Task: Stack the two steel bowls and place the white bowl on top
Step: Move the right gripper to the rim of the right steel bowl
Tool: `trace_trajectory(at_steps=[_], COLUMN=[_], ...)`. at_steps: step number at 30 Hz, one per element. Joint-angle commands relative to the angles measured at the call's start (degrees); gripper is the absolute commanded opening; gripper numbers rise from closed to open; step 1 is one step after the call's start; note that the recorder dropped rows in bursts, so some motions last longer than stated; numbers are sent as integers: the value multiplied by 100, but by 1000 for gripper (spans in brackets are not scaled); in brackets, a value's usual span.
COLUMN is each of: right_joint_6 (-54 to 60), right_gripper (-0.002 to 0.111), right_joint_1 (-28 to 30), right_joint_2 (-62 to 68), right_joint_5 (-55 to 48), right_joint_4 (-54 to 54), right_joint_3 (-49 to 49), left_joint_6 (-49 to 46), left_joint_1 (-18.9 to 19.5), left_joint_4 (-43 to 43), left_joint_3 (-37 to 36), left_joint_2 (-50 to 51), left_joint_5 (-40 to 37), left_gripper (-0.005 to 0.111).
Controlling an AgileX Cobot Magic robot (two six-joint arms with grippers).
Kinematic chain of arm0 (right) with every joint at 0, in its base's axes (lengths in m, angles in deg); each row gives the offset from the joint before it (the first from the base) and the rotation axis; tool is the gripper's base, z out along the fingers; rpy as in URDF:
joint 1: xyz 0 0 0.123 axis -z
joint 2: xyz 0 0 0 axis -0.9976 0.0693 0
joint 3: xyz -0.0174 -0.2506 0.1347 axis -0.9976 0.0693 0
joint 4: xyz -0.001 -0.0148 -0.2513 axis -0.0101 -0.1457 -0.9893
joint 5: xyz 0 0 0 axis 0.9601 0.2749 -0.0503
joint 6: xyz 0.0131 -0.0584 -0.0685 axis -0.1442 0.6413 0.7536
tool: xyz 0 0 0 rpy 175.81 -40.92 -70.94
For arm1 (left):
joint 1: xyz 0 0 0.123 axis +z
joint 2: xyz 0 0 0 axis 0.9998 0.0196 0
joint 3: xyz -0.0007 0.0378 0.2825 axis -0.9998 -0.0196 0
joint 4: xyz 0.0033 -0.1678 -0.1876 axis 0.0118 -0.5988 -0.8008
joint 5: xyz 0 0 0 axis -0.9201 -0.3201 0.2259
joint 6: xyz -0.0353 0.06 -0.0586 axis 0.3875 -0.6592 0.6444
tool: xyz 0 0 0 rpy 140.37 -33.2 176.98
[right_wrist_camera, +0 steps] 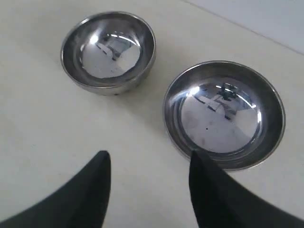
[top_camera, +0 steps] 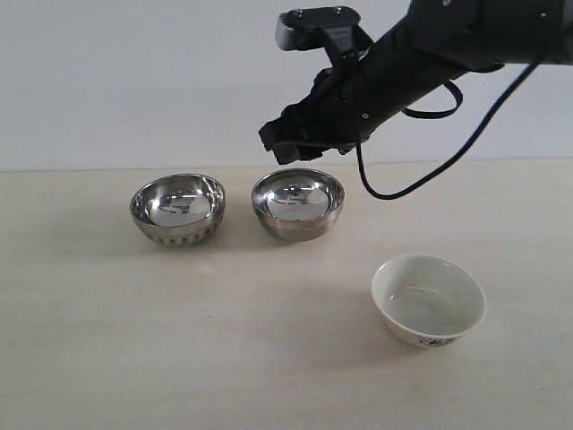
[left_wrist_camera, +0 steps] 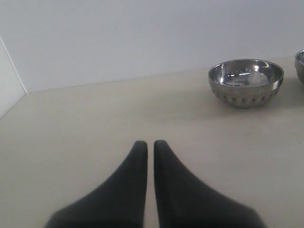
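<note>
Ribbed steel bowl [top_camera: 178, 209]: stood upright and empty on the cream table [top_camera: 224, 358], leftmost of the three in the exterior view.
Smooth steel bowl [top_camera: 297, 203]: stood upright and empty just beside the ribbed steel bowl on its right, not touching it.
White bowl [top_camera: 429, 300]: stood upright, nearer the camera and to the right, well apart from both steel bowls, with a dark floral mark low on its outside.
Right gripper [right_wrist_camera: 149, 159]: hung in the air above the smooth steel bowl, fingers spread wide, nothing held.
Left gripper [left_wrist_camera: 148, 145]: was over bare table, fingers drawn together to a thin slit, nothing held. The ribbed steel bowl stood well ahead of it.
</note>
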Motion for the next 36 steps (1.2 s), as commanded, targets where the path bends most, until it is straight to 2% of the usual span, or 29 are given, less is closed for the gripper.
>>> trace_trajectory(at_steps=[1, 3, 5, 13, 19, 36], right_joint_6=[8, 24, 150, 604, 523, 350], right_gripper=[51, 59, 62, 62, 62, 62], right_joint_1=[0, 0, -13, -185, -464, -452], right_joint_2=[530, 725, 914, 1326, 1626, 2365], right_joint_5=[-566, -620, -608, -63, 228, 1099], right_joint_4=[-746, -889, -955, -1085, -1729, -2293], right_joint_3=[-567, -661, -743, -876, -980, -991], left_joint_6=[56, 56, 56, 56, 56, 56], left_joint_1=[14, 14, 14, 14, 14, 14], left_joint_4=[-39, -39, -39, -39, -39, -39], left_joint_3=[-20, -20, -20, -20, -20, -20], left_joint_2=[-22, -22, -22, -22, -22, -22], left_joint_5=[43, 43, 43, 43, 43, 43], left_gripper=[4, 4, 4, 4, 4, 4])
